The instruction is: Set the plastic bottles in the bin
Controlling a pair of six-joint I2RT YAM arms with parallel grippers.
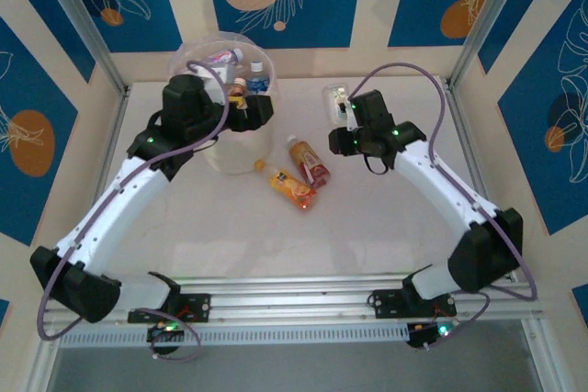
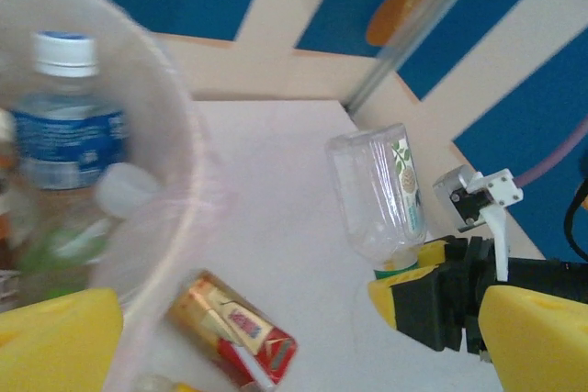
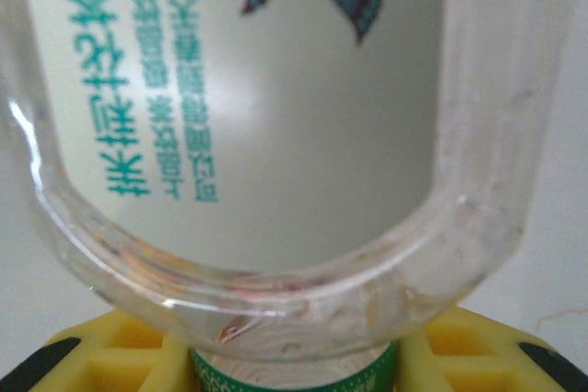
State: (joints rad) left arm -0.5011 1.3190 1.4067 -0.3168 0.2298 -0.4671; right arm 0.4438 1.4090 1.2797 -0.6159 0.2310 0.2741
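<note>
The clear bottle (image 3: 276, 135) carries a white label printed with teal characters and a dark blue-green leaf; its cap is green. The right gripper (image 3: 294, 369) has yellow fingers edged in black. The bin (image 1: 237, 158) is cream-white with a translucent pinkish liner, and the blue-labelled bottle (image 2: 64, 107) inside it has a white cap. At mid-frame, on the white desk (image 1: 386, 227), lie a red-and-gold bottle (image 1: 310, 162) and an orange bottle (image 1: 290, 188). The walls (image 1: 312, 6) are deep blue with cream bands, orange discs and pale leaf outlines.
</note>
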